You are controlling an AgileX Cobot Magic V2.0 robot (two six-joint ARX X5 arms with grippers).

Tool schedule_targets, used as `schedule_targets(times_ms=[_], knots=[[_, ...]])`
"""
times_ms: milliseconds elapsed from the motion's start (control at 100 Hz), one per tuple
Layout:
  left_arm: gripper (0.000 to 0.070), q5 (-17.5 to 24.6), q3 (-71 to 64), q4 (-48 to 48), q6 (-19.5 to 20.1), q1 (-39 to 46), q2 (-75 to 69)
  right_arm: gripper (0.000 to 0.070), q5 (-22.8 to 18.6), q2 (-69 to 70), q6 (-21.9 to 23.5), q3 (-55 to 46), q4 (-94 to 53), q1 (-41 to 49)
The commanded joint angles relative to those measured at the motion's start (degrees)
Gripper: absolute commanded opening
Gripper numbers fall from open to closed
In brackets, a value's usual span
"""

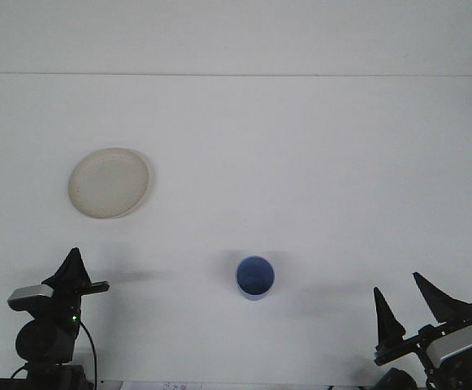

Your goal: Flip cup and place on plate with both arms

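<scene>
Two grippers sit nearest us at the bottom edge of the front view, neither touching anything. Our right gripper (pixel 410 313) has its two dark fingers clearly spread apart, empty, pointing up over the counter (pixel 317 162). Our left gripper (pixel 71 272) shows as a single dark point above its camera housing, and we cannot tell from this angle whether it is parted or closed. A little farther out, between the two arms and somewhat nearer the right one, the blue cup (pixel 254 278) stands on the counter with its opening facing up toward the camera, apart from both grippers. Farther still, toward the left, lies the pale round plate (pixel 109 182), with nothing on it and well apart from the cup. We judge that the cup's mouth-up stance may mean the flip is done, though we cannot be sure which way up is wanted. What plainly remains is grasping the cup and setting it on the plate.
</scene>
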Motion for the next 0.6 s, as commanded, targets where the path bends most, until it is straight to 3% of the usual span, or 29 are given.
schedule_targets(times_ms=[0,90,270,320,410,450,590], knots=[[0.0012,0.1,4.4,0.5,-3.6,0.1,0.9,0.0508,0.2,-0.2,0.6,0.2,0.2,0.3],[0.0012,3.4,11.0,-2.1,-2.7,0.1,4.4,0.0508,0.2,-0.2,0.5,0.2,0.2,0.3],[0.0036,11.8,28.0,-13.0,3.2,0.1,17.0,0.0508,0.2,-0.2,0.5,0.2,0.2,0.3],[0.0142,13.4,32.7,-16.2,4.6,0.1,20.7,0.0508,0.2,-0.2,0.5,0.2,0.2,0.3],[0.0476,15.0,40.2,-21.3,6.7,-0.1,26.6,0.0508,0.2,-0.2,0.5,0.2,0.0,0.3],[0.0583,15.1,43.0,-23.1,7.9,-0.4,28.8,0.0508,0.2,-0.2,0.5,0.2,0.0,0.3],[0.0585,18.0,51.5,-28.4,10.3,-3.2,35.8,0.0508,0.2,-0.2,0.5,0.2,-0.2,0.3]])
